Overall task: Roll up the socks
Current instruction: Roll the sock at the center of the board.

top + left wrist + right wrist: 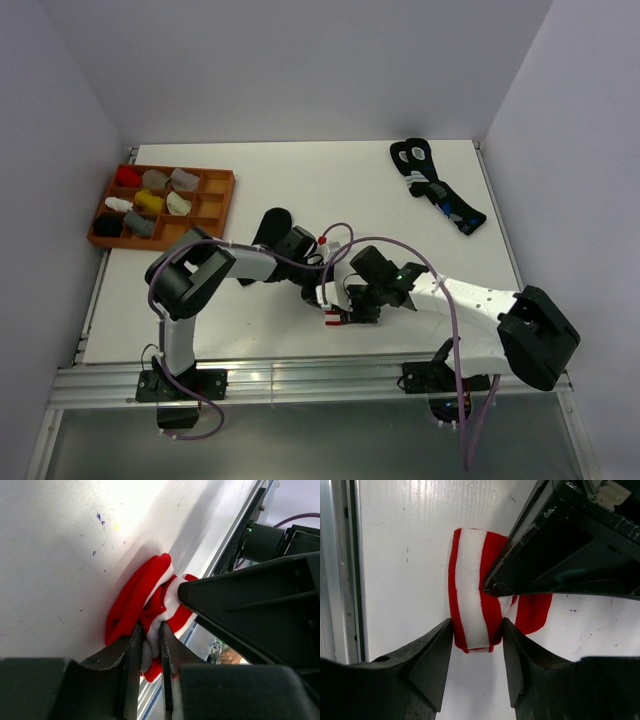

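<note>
Your left fingers [127, 672] are almost together, pinching a fold of the red-and-white striped sock [132, 607]. Your right fingers [432, 655] stand wider and press on both sides of the same bundle, which rests on the tabletop [330, 190] close to its near edge, just short of the metal rail [300, 372]. This split looks deliberate: the narrow pinch anchors the inner layers so the wider hold can keep the outer wrap from springing open. The roll appears partly formed, with loose red fabric hanging out past the left fingers. Your tightest constraint is crowding, since the two sets of fingers meet over one small bundle and each fills much of the other's wrist view, so any turn risks them knocking together. The rail beside the sock also leaves little room toward you. What looks like the black sock [272, 222] lies beside the left wrist, not yet rolled. The orange tray [200, 171] of sock bundles and the dark patterned socks [440, 190] sit well apart at the far corners, out of your way.
</note>
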`<state>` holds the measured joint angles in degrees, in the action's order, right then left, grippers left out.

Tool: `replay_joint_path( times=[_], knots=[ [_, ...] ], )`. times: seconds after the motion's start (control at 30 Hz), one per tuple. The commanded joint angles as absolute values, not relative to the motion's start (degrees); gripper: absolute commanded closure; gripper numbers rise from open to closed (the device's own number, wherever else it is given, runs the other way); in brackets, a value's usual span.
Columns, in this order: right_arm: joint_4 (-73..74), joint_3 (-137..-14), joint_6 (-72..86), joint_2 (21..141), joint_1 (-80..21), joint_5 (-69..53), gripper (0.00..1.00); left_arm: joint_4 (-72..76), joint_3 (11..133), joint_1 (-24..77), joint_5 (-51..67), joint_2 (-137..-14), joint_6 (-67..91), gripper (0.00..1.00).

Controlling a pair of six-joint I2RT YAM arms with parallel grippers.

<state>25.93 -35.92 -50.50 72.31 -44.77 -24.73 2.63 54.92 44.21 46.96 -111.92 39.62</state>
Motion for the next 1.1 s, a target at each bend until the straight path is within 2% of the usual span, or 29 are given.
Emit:
replay_joint_path(
  times=[0.0, 0.07, 0.13, 0.17, 0.23, 0.3, 0.37, 0.43, 0.6, 0.93, 1.07],
  knots=[
    [23.38, -36.03, -49.13, 73.74, -45.62, -23.73, 0.49, -5.36, 53.26, 44.21, 39.55, -115.84, 34.63, 1.0],
    [23.47, -36.74, -48.26, 75.4, -45.7, -23.47, 0.52, -4.92, 53.35, 44.21, 39.64, -115.93, 34.89, 1.0],
    [23.73, -37.79, -47.12, 77.69, -45.79, -23.99, 0.6, -3.52, 52.65, 44.21, 39.81, -115.67, 35.94, 0.99],
    [24.08, -38.14, -46.76, 78.48, -45.7, -23.91, 0.67, -1.34, 51.52, 44.21, 39.9, -115.49, 37.34, 0.97],
    [24.34, -38.49, -46.15, 80.06, -45.62, -23.99, 0.71, 2.62, 50.02, 44.21, 39.64, -114.53, 39.63, 0.95],
    [24.34, -38.76, -45.62, 80.59, -45.18, -23.91, 0.75, 6.84, 47.74, 44.21, 38.59, -113.65, 42.62, 0.88],
    [26.09, -39.28, -45.26, 80.86, -44.74, -24.69, 0.76, 9.83, 45.97, 44.21, 36.48, -111.72, 45.95, 0.85],
    [27.5, -40.6, -45.0, 81.3, -43.86, -25.48, 0.78, 14.48, 43.51, 44.21, 35.25, -109.44, 47.89, 0.76],
    [32.95, -44.37, -44.47, 83.93, -41.14, -28.9, 0.79, 20.55, 39.55, 44.21, 27.52, -103.99, 51.59, 0.66],
    [40.34, -49.39, -45.88, 90.96, -35.51, -33.22, 0.79, 35.32, 27.7, 44.21, 15.83, -92.47, 56.16, 0.61],
    [44.02, -51.85, -46.49, 94.04, -33.76, -34.98, 0.8, 36.74, 23.3, 44.47, 11.87, -87.11, 54.85, 0.6]
  ],
)
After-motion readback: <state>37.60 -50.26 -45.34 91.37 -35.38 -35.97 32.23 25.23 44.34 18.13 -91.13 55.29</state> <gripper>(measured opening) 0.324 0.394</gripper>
